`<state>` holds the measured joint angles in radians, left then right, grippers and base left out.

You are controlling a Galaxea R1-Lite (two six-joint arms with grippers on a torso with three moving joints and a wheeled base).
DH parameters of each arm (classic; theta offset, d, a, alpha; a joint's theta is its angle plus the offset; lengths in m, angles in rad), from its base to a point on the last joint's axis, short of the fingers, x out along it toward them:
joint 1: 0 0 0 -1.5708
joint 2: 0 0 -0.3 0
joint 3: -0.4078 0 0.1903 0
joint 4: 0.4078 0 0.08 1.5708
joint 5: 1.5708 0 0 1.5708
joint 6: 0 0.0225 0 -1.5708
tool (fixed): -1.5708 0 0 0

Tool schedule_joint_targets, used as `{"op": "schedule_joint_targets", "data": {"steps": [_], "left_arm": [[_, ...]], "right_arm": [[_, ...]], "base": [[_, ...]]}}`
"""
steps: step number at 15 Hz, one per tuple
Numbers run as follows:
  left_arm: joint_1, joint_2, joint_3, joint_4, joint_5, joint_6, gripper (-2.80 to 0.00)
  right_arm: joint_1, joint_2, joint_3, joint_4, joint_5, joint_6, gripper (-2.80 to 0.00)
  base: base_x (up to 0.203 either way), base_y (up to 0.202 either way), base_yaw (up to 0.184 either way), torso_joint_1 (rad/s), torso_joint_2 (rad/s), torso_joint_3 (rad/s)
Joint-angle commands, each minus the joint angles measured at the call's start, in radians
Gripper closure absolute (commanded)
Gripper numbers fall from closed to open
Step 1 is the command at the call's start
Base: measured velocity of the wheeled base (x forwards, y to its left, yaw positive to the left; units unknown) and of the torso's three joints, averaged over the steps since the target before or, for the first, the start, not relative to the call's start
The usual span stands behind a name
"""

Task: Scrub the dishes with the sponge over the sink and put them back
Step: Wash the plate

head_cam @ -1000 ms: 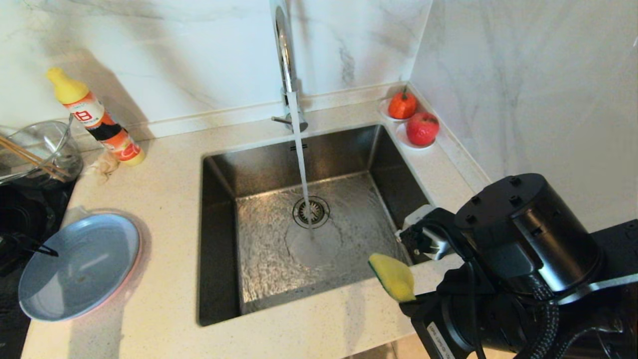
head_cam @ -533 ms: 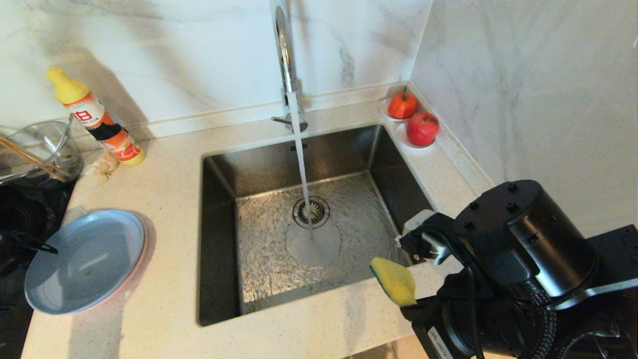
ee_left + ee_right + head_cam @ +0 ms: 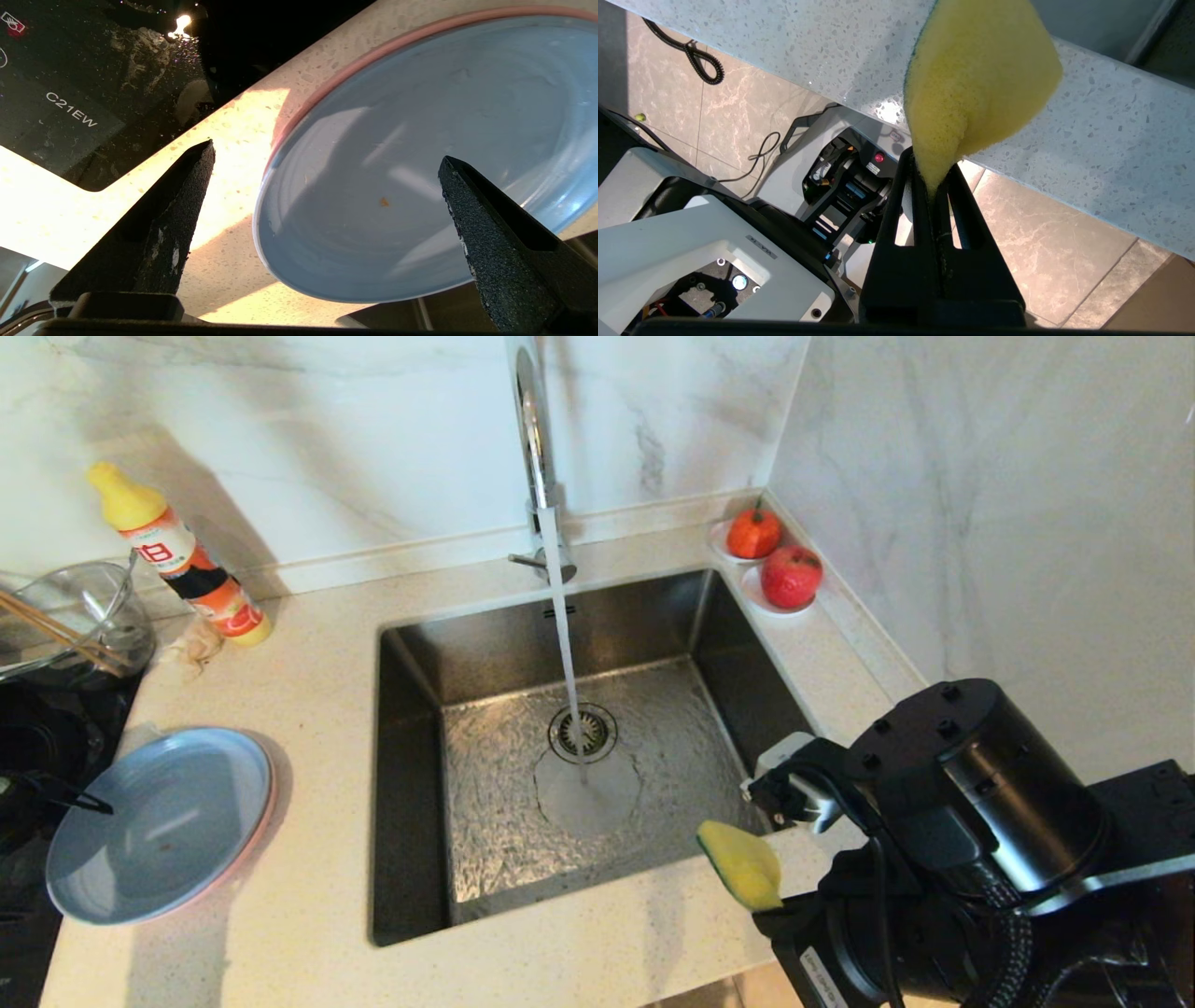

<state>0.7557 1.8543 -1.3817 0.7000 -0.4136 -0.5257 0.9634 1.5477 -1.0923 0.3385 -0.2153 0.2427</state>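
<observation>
Head view: right gripper (image 3: 767, 907) pinches the sponge (image 3: 741, 864) by one end, jaws pressed tight on it, rest of the sponge sticking up past the fingertips, held above the counter (image 3: 317, 728) at the sink's (image 3: 411, 784) near right corner. Faucet (image 3: 534, 448) running, water stream (image 3: 564, 644) hitting the basin near the drain strainer (image 3: 583, 732). Blue plate (image 3: 159, 823) stacked on the pink plate (image 3: 266, 821), on the counter left of the sink. Left wrist view: left gripper (image 3: 327, 161) spread wide, low over the near edge of the blue plate (image 3: 420, 140), one finger over the plate, one over bare counter beside it; not touching. Pink rim (image 3: 373, 44) shows beneath.
</observation>
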Motion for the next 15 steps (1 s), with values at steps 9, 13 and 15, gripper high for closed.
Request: {"op": "schedule_joint_targets", "data": {"steps": [9,13,15], "left_arm": [[0.001,0.006,-0.018,0.004,-0.004,-0.003,-2.8],[0.001,0.016,-0.005,0.004,-0.004,-0.003,-2.8],[0.001,0.016,-0.005,0.004,-0.004,-0.003,0.0]], "right_arm": [[-0.005,-0.003,0.017,0.002,-0.003,0.001,0.0],[-0.014,-0.004,0.02,0.001,-0.003,0.001,0.0],[-0.014,-0.003,0.019,0.002,-0.003,0.001,0.0]], "base": [[0.0,0.0,0.0,0.0,0.0,0.0],[0.0,0.0,0.0,0.0,0.0,0.0],[0.0,0.0,0.0,0.0,0.0,0.0]]}}
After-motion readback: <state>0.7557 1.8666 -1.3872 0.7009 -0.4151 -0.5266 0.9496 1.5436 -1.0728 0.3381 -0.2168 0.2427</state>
